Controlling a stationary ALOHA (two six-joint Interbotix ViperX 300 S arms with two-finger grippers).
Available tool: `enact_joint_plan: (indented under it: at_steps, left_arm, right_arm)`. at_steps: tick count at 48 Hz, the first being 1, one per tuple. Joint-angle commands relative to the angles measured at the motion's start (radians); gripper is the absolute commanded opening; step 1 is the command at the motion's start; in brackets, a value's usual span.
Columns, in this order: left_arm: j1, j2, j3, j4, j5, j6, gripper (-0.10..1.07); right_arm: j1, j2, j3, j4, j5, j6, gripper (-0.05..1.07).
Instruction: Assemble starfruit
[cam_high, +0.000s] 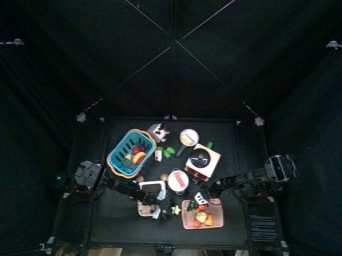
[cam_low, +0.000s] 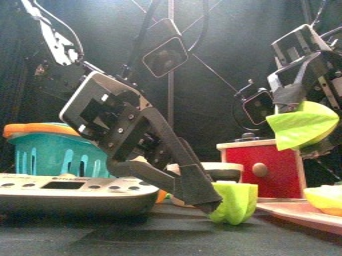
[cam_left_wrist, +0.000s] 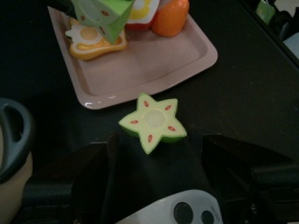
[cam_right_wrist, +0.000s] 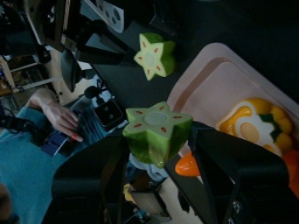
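Your left pincer (cam_left_wrist: 149, 188) stands wide open just above the starfruit piece on the tabletop (cam_left_wrist: 153, 122), its 2 jaws flanking the piece without touching it. That piece lies cut face up on the black tabletop (cam_left_wrist: 251, 96), just beside the near edge of the pink tray (cam_left_wrist: 140, 74).

Your right pincer (cam_right_wrist: 160, 166) is gripping the other starfruit piece (cam_right_wrist: 158, 131), held up off the tabletop (in the front view it hangs at upper right, clear of everything below).

Around the work, watch these:
- The pink tray carries a toy fried egg (cam_left_wrist: 87, 37) and an orange toy (cam_left_wrist: 170, 16).
- A red box (cam_low: 267, 165) stands behind the lying piece in the front view, under the raised right arm.
- A blue basket (cam_low: 56, 152) with an orange rim sits at the left, behind a flat white device (cam_low: 74, 190) at the front edge.
- The left arm's black linkage slopes down across the middle of the front view and hides part of the lying piece.

Past the curtains, the right wrist view shows a person's hand (cam_right_wrist: 59, 118) at a keyboard.
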Motion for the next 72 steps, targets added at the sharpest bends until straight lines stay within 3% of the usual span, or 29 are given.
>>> enact_joint_plan:
  at_steps: [1, 32, 55, 72]
  left_arm:
    - [0.003, -0.002, -0.017, -0.002, -0.025, 0.003, 0.97]
    - [0.008, 0.026, -0.032, -0.054, -0.101, 0.012, 0.96]
    - [0.009, 0.048, -0.043, -0.054, -0.104, 0.015, 0.94]
    - [0.009, 0.029, -0.034, -0.052, -0.064, 0.014, 0.71]
  right_arm:
    - [0.000, -0.012, -0.020, 0.000, -0.006, -0.002, 0.65]
    - [0.002, -0.005, -0.020, 0.002, -0.005, -0.002, 0.65]
    - [0.002, -0.005, -0.020, 0.002, -0.006, -0.002, 0.65]
    - [0.003, -0.005, -0.023, 0.003, -0.006, -0.002, 0.65]
